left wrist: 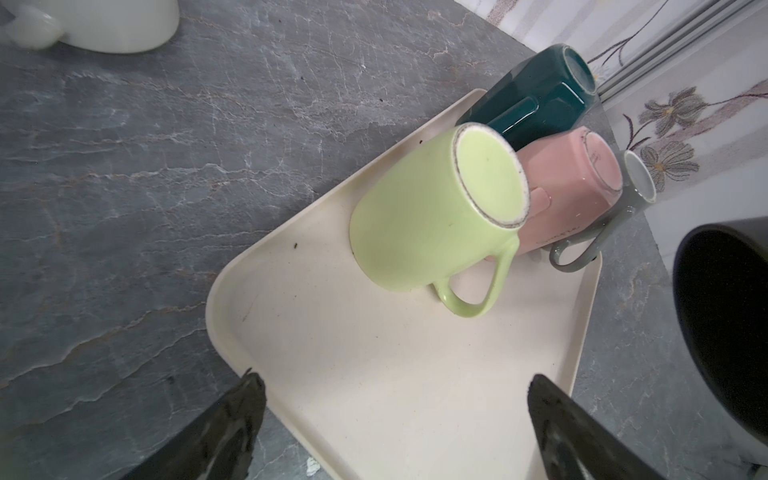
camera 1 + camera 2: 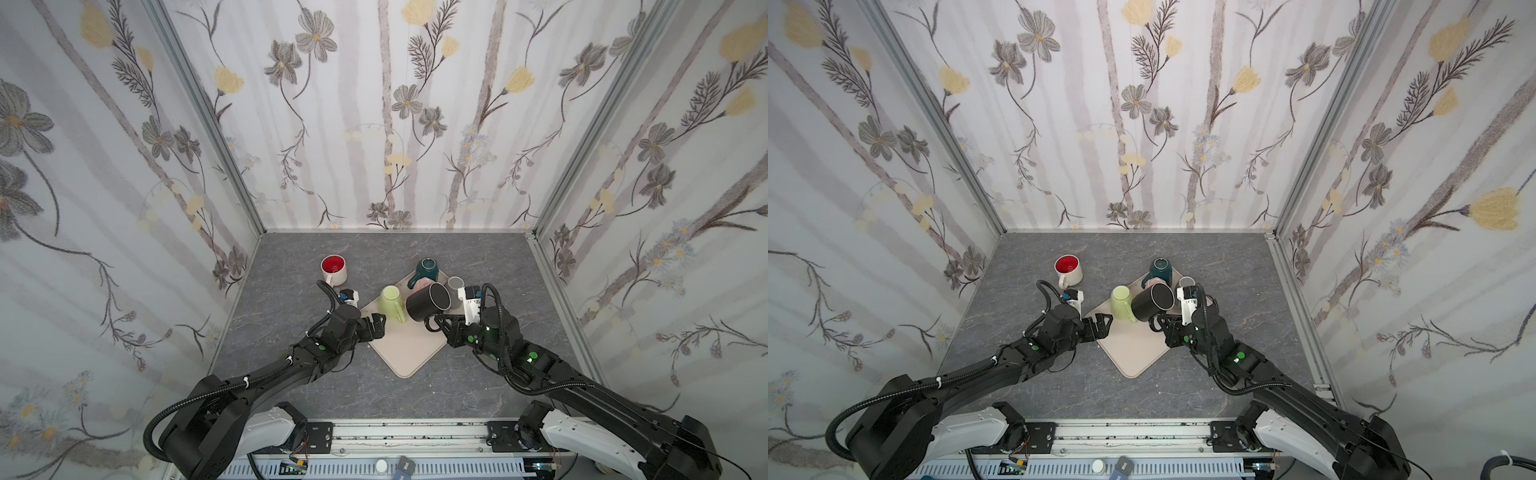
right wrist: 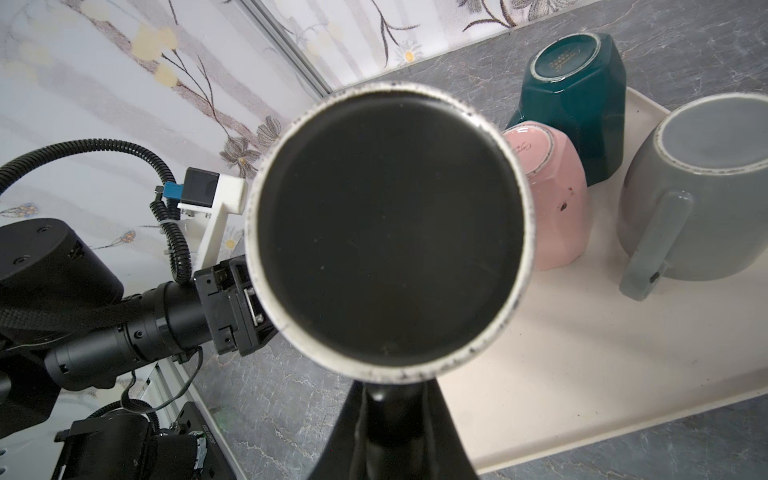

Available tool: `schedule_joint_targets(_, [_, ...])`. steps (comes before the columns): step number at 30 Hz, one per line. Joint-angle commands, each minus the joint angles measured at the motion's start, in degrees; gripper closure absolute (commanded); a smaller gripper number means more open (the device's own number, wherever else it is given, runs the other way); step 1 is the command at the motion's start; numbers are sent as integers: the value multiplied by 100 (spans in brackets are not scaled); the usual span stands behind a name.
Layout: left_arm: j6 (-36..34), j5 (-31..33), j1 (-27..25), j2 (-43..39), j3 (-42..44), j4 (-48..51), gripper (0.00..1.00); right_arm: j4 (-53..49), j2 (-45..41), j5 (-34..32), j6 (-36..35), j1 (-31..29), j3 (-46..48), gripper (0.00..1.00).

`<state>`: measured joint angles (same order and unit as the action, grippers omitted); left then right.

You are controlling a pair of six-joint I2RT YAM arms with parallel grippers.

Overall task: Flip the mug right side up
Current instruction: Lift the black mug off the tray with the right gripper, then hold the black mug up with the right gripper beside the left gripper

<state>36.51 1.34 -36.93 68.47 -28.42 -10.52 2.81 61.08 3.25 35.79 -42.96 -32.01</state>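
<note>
Pinched shut on the handle of the black mug [image 2: 428, 305], the right gripper [image 2: 436, 323] holds it tipped above the beige tray [image 2: 409, 361] in both top views. The mug's pale-ringed base points up and away, so I judge the turn about half done. The left gripper [image 2: 376, 324] hangs just beside, jaws spread wide and empty, likely ready to steady. 4 base-up mugs crowd the tray's far half: green mug [image 2: 391, 301], teal mug [image 2: 426, 270], pink mug [image 2: 423, 285] and grey mug [image 2: 455, 286]. 1 white mug [image 2: 333, 269] with a red inside stands upright on the grey table [image 2: 291, 374], well apart.

From the left wrist, the spread fingers [image 1: 232, 415] frame the tray's bare near corner, the best landing room. The black mug's dark mouth shows at the frame's edge.

From the right wrist, the mug's base fills the view above the closed fingers. The pink mug sits just beside it, so the swing needs to go toward the bare tray.
</note>
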Motion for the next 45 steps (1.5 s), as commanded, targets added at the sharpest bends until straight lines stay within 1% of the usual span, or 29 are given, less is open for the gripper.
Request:
schedule_joint_targets(1, [385,-306,-15,4,-149,-366,0,1105,5,260,55,57,-7,100])
schedule_joint_targets(6, [611,-870,-107,-93,-314,-616,0,1351,35,439,89,162,9,100])
schedule_joint_targets(11, [680,-1116,-329,-336,-417,-808,0,1705,-16,661,125,217,107,100])
schedule_joint_targets(15, [647,-1091,-534,-524,-455,-989,0,1926,-73,772,139,231,213,100])
schedule_joint_targets(19, [557,-871,-713,-601,-633,-656,0,2011,-65,907,104,243,229,100])
schedule_joint_targets(23, [506,-857,-833,-646,-649,-704,0,2131,-78,954,113,255,266,100])
schedule_joint_targets(37, [551,-1334,-1018,-628,-414,-1804,0,2731,-245,1151,385,275,555,100])
schedule_joint_targets(40, [541,-1356,-1044,-615,-389,-1905,0,2825,-284,1151,414,279,581,100])
schedule_joint_targets(45, [532,-1577,-1095,-546,-367,-2106,0,2836,-344,1109,429,272,591,100])
